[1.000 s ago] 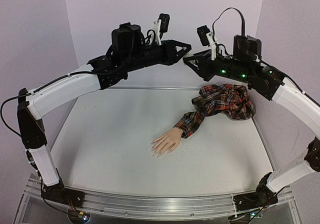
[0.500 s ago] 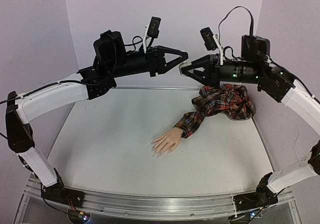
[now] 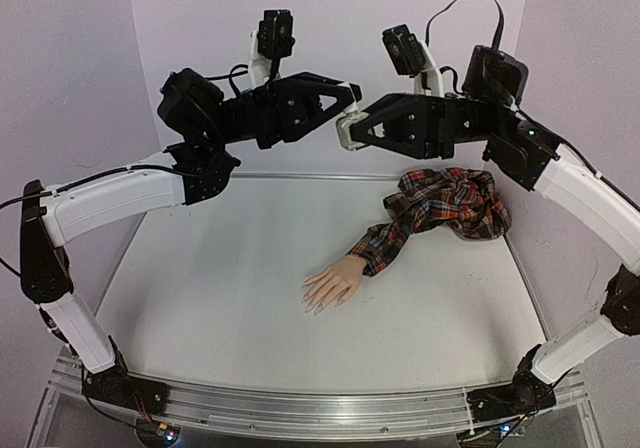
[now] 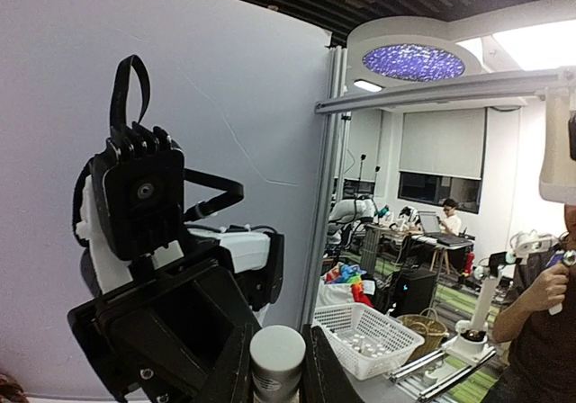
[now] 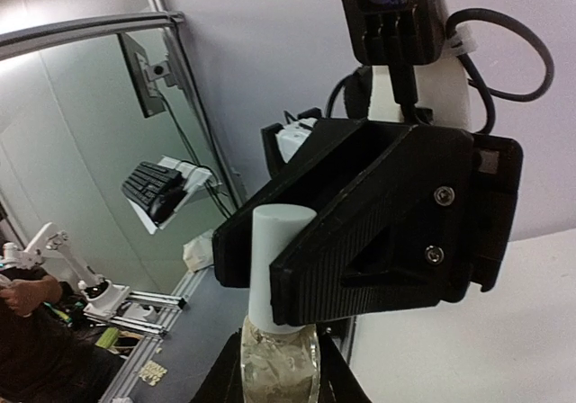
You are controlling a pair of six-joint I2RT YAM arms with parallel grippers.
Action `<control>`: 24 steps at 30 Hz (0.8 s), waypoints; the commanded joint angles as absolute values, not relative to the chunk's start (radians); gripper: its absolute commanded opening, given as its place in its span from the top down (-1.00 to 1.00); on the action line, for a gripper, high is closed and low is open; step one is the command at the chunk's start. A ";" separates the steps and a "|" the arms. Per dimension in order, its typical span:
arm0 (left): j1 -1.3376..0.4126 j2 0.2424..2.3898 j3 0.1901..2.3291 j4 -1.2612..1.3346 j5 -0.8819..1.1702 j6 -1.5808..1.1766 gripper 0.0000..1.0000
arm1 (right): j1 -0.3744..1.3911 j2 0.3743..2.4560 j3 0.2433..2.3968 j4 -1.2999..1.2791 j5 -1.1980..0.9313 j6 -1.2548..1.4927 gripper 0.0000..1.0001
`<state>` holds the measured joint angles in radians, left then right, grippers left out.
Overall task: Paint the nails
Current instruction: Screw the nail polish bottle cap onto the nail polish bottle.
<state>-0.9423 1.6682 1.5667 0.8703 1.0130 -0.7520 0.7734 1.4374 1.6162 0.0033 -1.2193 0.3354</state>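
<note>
The mannequin hand (image 3: 331, 285) lies palm down mid-table, its pale nails (image 3: 313, 306) pointing front-left; the red plaid sleeve (image 3: 440, 206) trails to the back right. Both grippers are raised high above the table's back and meet there. My right gripper (image 3: 345, 134) (image 5: 279, 380) is shut on the clear body of the small bottle (image 5: 279, 362). My left gripper (image 3: 353, 96) (image 4: 277, 371) is shut on its white cap (image 4: 277, 356) (image 5: 273, 259), which sits between its black fingers (image 5: 369, 241). The bottle shows only as a white speck (image 3: 347, 132) in the top view.
The white table (image 3: 220, 288) is walled by purple panels at the back and sides, with an aluminium rail (image 3: 320, 403) along the front. Past the panel, the left wrist view shows a white basket (image 4: 373, 331) and lab furniture.
Both arms have risen and swung left, and the gripper tips are still together. The left gripper now overlaps the right gripper's tip and flanks the white cap.
</note>
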 commanded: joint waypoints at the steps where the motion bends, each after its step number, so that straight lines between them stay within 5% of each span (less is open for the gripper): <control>1: -0.982 1.778 1.564 0.905 1.416 -0.956 1.00 | 0.743 1.459 1.818 0.485 -1.234 0.512 1.00; 6: -0.965 1.818 1.626 0.912 1.466 -1.012 0.91 | 0.743 1.499 1.844 0.497 -1.291 0.557 1.00; 10: -0.895 1.752 1.565 0.877 1.375 -0.922 0.52 | 0.740 1.481 1.778 0.488 -1.292 0.533 1.00; 16: -0.851 1.607 1.550 0.446 1.220 -0.523 -0.06 | 0.724 1.478 1.717 0.405 -1.246 0.449 1.00; 24: -0.847 1.466 1.495 0.201 1.028 -0.351 -0.24 | 0.704 1.443 1.692 0.051 -1.041 0.187 1.00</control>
